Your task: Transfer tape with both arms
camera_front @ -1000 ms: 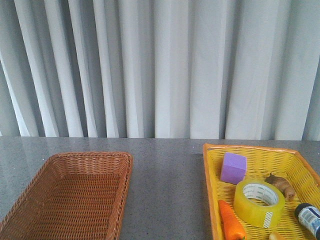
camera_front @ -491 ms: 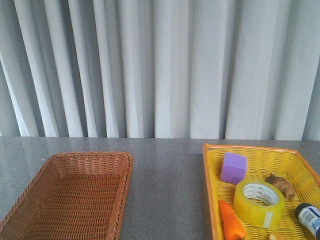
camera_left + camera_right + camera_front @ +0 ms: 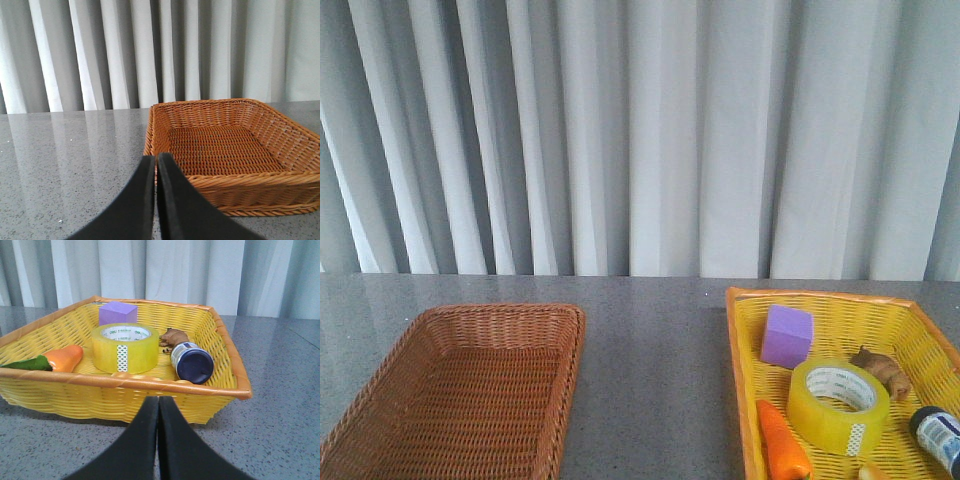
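The tape [image 3: 125,347] lies flat in the yellow basket [image 3: 210,320], its white printed core facing up, directly ahead of the right pincer [image 3: 158,402] and beyond the basket's near rim. Just beside the tape, on one side, lies an orange carrot [image 3: 62,357] with a green top; on the other side lies a dark blue bottle [image 3: 192,365] on its side, its round end facing the pincer. Past the tape from the pincer sit a purple block [image 3: 117,313] and a small brown figure [image 3: 172,336]. The right pincer is clenched, its two black fingers pressed together with nothing between them, hovering over the grey tabletop [image 3: 280,390] just short of the yellow basket. The left pincer [image 3: 156,160] is likewise clenched and grasps nothing; ahead of it on the tabletop stands a brown wicker basket [image 3: 240,112]. In the front view neither arm shows; the two baskets sit well apart, the tape [image 3: 838,405] in the one on the right, with pale curtains [image 3: 640,130] behind.
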Motion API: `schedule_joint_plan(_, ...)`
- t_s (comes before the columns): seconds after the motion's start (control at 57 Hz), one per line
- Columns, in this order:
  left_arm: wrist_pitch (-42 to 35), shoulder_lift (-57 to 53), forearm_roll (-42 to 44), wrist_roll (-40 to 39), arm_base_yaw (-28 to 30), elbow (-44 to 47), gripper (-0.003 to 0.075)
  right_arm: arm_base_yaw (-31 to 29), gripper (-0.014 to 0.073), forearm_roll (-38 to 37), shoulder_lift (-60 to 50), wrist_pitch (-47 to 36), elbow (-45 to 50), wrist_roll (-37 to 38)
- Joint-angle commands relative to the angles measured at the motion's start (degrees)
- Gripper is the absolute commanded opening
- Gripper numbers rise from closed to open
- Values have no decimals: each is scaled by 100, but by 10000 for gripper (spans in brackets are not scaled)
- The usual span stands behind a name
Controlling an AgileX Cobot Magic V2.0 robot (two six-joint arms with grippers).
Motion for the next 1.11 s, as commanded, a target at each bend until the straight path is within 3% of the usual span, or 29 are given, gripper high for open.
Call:
schedule_joint_plan(0.0, -400, -89, -54, -40, 3, -46, -6, -13, -7, -59, -45, -421, 21, 5)
schedule_joint_plan(0.123, -497, -89, 37, 62, 3, -46, -6, -13, -7, -59, -45, -527, 21, 5)
schedule_joint_plan(0.193, -919, -89, 332, 412, 3, -46, -6, -13, -7, -64, -45, -939, 10, 5)
schedule_joint_plan(0.386, -2290, -89, 243, 205, 3, -323, -6, -13, -7, -148, -40, -3775, -80, 12)
schedule_joint_plan(0.474, -2253, -56, 243, -58, 3, -708, -6, -13, -7, -169, 38, -4157, -446, 256)
schedule_joint_plan(0.649, -816, 725, 254, -219, 3, -2217, -6, -13, -7, -173, 640, -2514, -1993, 779)
schedule_joint_plan(0.93, 1931, 3932, 243, -7, -166, -5336, -6, -13, -7, -145, 3620, 748, -4809, 739)
schedule_joint_plan(1.0, 2643, 4630, 184, -7, -166, -5920, -6, -13, -7, -127, 4292, 1090, -5145, 739)
schedule_joint_plan(1.088, 2909, 5217, 191, -7, -166, -6361, -6, -8, -7, -113, 4825, 1011, -5271, 739)
